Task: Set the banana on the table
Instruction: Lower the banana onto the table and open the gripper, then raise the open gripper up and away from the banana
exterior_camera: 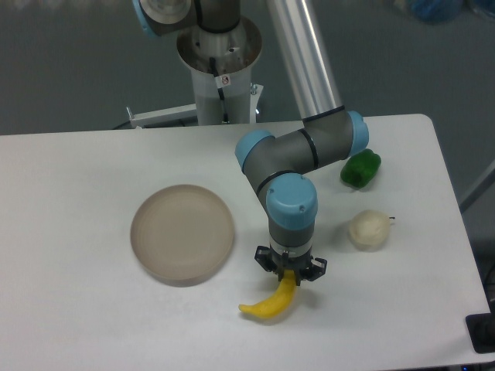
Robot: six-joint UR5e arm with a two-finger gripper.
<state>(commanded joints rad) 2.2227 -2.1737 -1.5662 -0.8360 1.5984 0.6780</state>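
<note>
The banana (271,303) is bright yellow and curved. It lies low on the white table (77,325), in front of the arm and right of the round plate. Its lower tip points left and looks to touch the tabletop. Its upper end rises between the fingers of my gripper (290,275). The gripper points straight down over that end, and its jaws look closed on it. The banana hides the fingertips.
A round beige-grey plate (182,233) sits left of the gripper. A pale round vegetable (368,229) lies to the right, with a green pepper (360,168) behind it. The robot base (220,69) stands at the table's far edge.
</note>
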